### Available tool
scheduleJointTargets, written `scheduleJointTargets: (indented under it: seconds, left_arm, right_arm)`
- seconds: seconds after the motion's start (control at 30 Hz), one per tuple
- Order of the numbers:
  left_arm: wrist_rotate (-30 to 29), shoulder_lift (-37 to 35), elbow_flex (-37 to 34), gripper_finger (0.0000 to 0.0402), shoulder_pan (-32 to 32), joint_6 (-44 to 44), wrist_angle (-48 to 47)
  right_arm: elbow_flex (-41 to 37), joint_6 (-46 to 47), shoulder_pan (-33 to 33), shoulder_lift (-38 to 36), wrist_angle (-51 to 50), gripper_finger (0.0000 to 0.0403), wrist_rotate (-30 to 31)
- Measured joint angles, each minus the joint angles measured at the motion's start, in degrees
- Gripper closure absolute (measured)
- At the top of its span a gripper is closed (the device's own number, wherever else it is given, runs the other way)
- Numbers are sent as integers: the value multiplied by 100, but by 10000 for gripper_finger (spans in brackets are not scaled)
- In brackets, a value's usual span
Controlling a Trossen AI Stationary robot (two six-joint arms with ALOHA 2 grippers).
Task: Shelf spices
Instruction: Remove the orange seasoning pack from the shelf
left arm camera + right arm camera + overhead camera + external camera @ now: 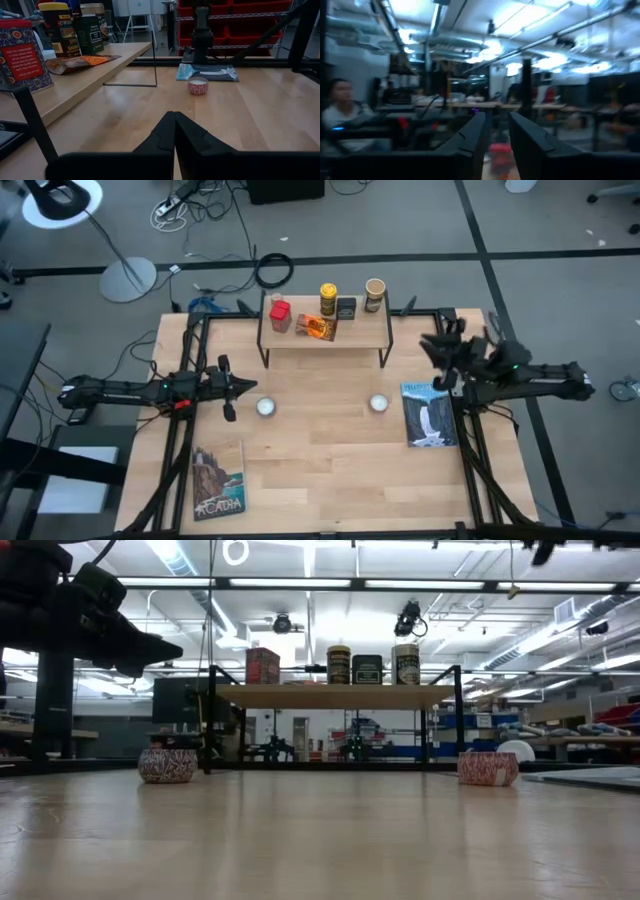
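The high view is showing the shelf [325,332] standing at the table's [330,470] far edge with the spices on its plank: a red tin [279,315], an orange packet [316,327], a black yellow-lidded jar [327,296], a dark tin [346,307] and a tan cylindrical jar [375,294]. The left wrist view is revealing that the packet [80,62] is lying flat while the tins and jars are standing upright; their lids are on, so their contents cannot be told. The low view is hiding the packet but lining up four containers on the plank.

The left gripper [228,388] is hovering near a white disc [265,406], its fingers [160,135] pressed together and holding nothing. The right gripper [437,345] is moving beside the shelf's right end, above a book [428,415]; its wrist view is showing the fingers [470,137] slightly parted, gripping nothing, with a blurred person [340,120] in the room beyond.
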Motion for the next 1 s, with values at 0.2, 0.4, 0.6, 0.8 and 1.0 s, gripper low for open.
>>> scheduleJointTargets:
  seconds: [0.2,0.4,0.6,0.8,1.0]
  left_arm:
    - [-26,0,2,391,0,-43,2]
    - [-197,0,0,391,0,-160,1]
    - [-244,0,0,391,2,-160,-2]
    - [-256,0,0,391,0,-162,-4]
    - [-258,0,0,391,2,-162,-17]
  right_arm:
    - [1435,-247,-270,1452,-982,264,32]
    - [2354,-218,-814,3002,-1631,217,-198]
    - [2989,-216,-1219,4502,-1635,166,-601]
    - [3641,-667,-1190,5970,-1633,140,-583]
    - [4213,-1252,-1015,7038,-1606,138,107]
